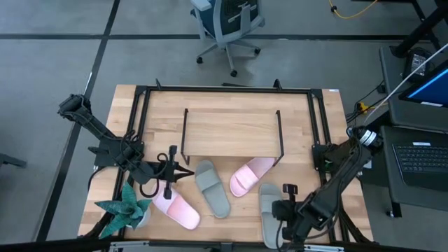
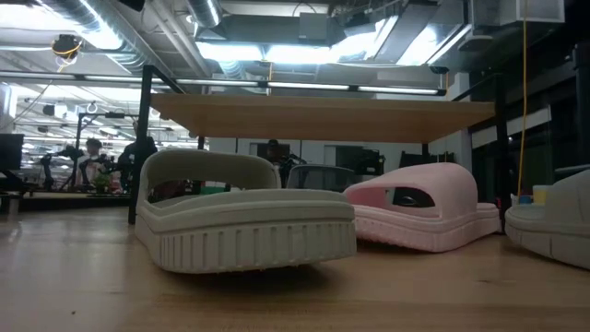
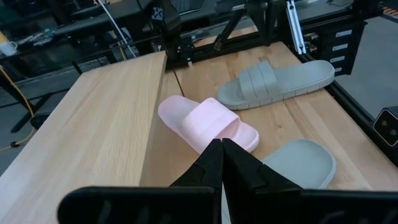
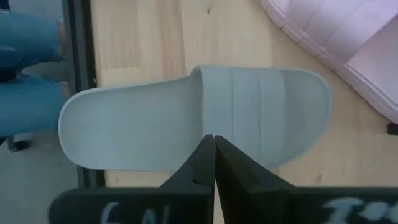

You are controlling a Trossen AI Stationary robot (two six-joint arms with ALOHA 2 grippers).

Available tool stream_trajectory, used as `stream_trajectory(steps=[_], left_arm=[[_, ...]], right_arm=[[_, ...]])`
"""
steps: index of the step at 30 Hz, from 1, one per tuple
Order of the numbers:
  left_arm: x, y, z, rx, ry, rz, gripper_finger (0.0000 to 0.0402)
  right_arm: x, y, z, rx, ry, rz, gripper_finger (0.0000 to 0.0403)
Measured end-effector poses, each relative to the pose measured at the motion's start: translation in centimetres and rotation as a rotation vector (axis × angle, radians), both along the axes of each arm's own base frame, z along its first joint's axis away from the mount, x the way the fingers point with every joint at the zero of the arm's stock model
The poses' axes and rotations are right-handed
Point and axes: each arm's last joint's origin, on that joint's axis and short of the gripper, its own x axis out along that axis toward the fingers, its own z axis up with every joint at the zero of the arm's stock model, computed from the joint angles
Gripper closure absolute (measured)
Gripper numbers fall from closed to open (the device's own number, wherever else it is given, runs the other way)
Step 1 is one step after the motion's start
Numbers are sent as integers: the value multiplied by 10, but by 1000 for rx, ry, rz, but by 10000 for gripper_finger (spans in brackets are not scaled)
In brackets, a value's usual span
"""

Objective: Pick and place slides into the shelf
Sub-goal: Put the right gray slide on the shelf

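On the wooden bench (image 1: pixel 231 105), the right pincer (image 1: pixel 288 190), pressed together, hangs at lower right above a grey-green slide (image 1: pixel 268 213). The left pincer (image 1: pixel 187 172), also pressed together, points toward the middle grey-green slide (image 1: pixel 211 187).

A lab-like workshop: ceiling strip lights (image 2: pixel 277 48), exposed ducts, an office chair (image 1: pixel 227 24), a laptop (image 1: pixel 422 157) beside the table.

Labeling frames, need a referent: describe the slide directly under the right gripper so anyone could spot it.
Start at the shelf mid-table, then go to the table's front right corner. The grey-green slide lies there beneath the shut right gripper. Unlike the other grey-green slide, it lies nearest the right edge, beside no pink one.
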Motion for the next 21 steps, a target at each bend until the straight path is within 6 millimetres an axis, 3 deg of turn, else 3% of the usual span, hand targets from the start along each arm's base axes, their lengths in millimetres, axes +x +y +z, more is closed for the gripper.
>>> stream_trajectory(steps=[8,21], left_arm=[[0,0,0,0,0,0,402],[0,0,0,0,0,0,402]], right_arm=[[4,-6,0,-19,14,-16,382],[6,-4,0,14,2,-14,271]])
